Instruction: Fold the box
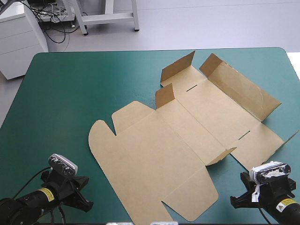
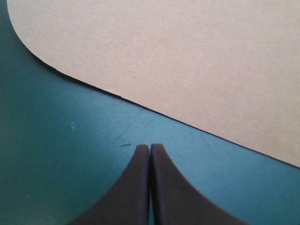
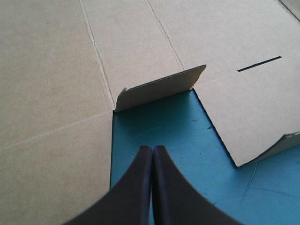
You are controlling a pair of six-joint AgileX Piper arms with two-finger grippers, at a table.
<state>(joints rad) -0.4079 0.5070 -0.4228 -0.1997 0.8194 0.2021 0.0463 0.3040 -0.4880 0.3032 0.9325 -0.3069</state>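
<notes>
Black fingers of the left hand [image 2: 150,146] are pressed together and empty, just short of the rounded edge of the box [image 1: 154,154]. The right hand [image 3: 153,147] is likewise closed and empty, aimed at a small raised flap [image 3: 159,89] in a side notch. The brown board lies mostly flat at mid-tabletop [image 1: 70,93], with its far wall [image 1: 243,91] partly up. Step in hand, by judgement: approach, with no fold begun. The next move likely calls for lifting a side wall along its crease.
</notes>
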